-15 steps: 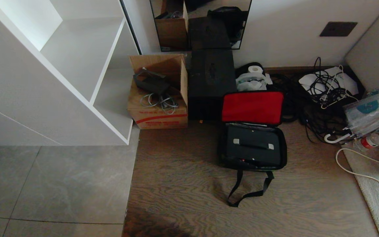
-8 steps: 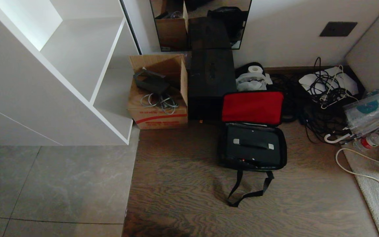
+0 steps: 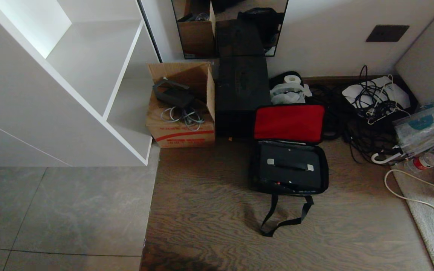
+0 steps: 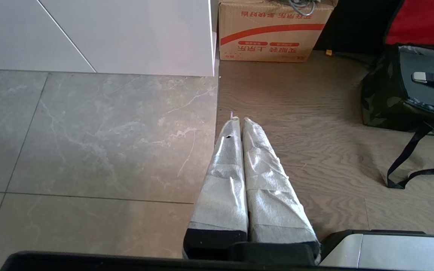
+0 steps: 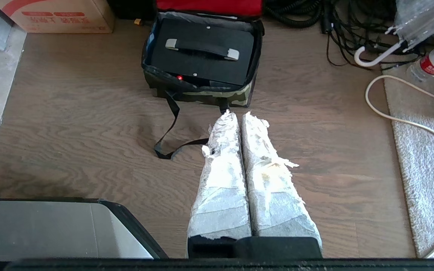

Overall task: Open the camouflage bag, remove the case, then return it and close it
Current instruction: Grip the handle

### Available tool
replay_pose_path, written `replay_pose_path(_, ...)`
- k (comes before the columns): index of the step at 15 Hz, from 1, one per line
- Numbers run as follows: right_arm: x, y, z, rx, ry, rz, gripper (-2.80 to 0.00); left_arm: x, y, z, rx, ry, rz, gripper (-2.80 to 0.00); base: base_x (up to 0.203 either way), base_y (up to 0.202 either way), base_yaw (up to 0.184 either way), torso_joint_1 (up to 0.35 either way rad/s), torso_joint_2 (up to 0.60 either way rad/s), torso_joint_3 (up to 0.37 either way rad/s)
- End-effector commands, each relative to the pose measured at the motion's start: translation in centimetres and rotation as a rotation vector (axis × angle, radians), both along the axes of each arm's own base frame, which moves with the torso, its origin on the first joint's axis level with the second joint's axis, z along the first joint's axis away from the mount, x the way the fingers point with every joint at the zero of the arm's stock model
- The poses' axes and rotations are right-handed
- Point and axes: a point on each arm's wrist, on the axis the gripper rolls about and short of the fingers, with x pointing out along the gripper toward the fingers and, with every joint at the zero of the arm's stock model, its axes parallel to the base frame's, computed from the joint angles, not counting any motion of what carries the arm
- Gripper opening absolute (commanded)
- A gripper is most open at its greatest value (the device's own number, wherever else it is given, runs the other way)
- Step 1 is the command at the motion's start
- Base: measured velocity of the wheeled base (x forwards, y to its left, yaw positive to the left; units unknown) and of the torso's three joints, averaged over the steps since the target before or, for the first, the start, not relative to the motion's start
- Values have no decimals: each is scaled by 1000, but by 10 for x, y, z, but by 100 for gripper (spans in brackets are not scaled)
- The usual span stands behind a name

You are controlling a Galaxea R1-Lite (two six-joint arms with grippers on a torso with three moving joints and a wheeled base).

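Red printing on the cardboard box was too small to read. Beside the tall black box, the camouflage bag lay open on the wood floor, the case inside. Left gripper and right gripper hung above the floor, jaws pressed together, empty.

Head view: high, angled down, far. Wrist views: well above floor, angled steeply down. Shared by all three: open camouflage bag, cardboard box.
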Motion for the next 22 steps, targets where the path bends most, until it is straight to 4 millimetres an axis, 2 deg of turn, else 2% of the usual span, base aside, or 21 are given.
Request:
replay_pose_path(1,0,0,0,0,2,0,-280,0,0,0,0,-1,0,-280,0,0,0,0,0,0)
replay_pose_path(22,1,0,1,27,-21,-5,-280,0,0,0,0,-1,0,-280,0,0,0,0,0,0)
